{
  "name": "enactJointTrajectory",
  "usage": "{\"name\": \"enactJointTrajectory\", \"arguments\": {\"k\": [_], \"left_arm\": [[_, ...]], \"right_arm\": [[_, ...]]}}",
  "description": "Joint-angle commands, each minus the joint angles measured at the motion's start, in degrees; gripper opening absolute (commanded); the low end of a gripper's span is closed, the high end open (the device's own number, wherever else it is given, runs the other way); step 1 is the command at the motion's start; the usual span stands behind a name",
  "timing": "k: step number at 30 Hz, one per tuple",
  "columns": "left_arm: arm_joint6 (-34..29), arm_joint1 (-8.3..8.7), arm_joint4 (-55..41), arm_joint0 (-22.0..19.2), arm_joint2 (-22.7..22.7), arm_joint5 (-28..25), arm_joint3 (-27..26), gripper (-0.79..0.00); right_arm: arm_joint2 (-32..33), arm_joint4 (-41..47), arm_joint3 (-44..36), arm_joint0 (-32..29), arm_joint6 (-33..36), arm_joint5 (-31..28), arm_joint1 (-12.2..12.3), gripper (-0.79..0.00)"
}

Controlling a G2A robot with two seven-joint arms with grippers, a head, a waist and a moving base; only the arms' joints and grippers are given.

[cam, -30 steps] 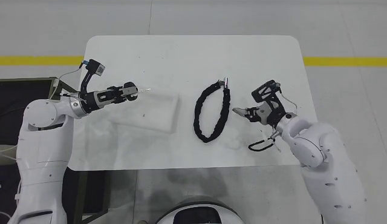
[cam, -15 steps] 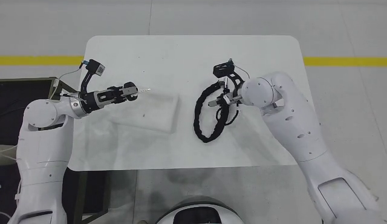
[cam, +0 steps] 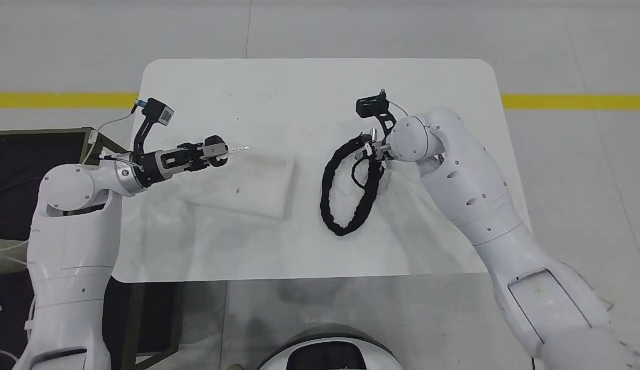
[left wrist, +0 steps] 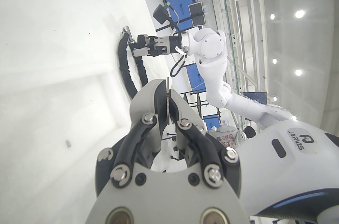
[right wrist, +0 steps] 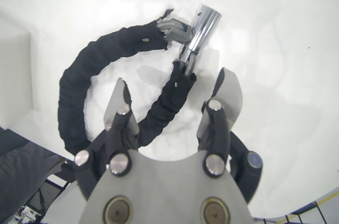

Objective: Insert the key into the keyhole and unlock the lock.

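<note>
The lock is a black fabric-sleeved loop (cam: 350,185) lying on the white table, with a silver cylinder (cam: 372,135) at its far end. My right gripper (cam: 372,154) hovers at that end, open. In the right wrist view its fingers (right wrist: 172,82) straddle the sleeve (right wrist: 164,103) just short of the metal cylinder (right wrist: 205,29), without gripping. My left gripper (cam: 222,150) stays at the table's left, shut on a thin metal key (cam: 238,150). The left wrist view shows the key blade (left wrist: 168,95) edge-on between the pads, pointing toward the lock (left wrist: 124,60) and the right gripper (left wrist: 135,46).
A flat white foam pad (cam: 250,185) lies between the left gripper and the lock. The white table (cam: 300,80) has bare surface at the back and front. A small grey fleck (left wrist: 68,143) lies on the table near the left gripper.
My right arm swung in from the table's right side to the lock, then shifted up to the cylinder end. The left arm and key have not moved.
</note>
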Motion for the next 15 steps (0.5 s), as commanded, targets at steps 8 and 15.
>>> {"name": "enactJointTrajectory", "arguments": {"k": [8,15], "left_arm": [[0.0,0.0,0.0,0.0,0.0,0.0,0.0,-0.785],[0.0,0.0,0.0,0.0,0.0,0.0,0.0,-0.785]], "right_arm": [[2.9,-2.6,-1.6,-1.6,-2.0,-6.7,-0.8,-0.785],[14.7,5.8,-13.4,-7.7,4.3,-17.3,1.3,-0.785]]}}
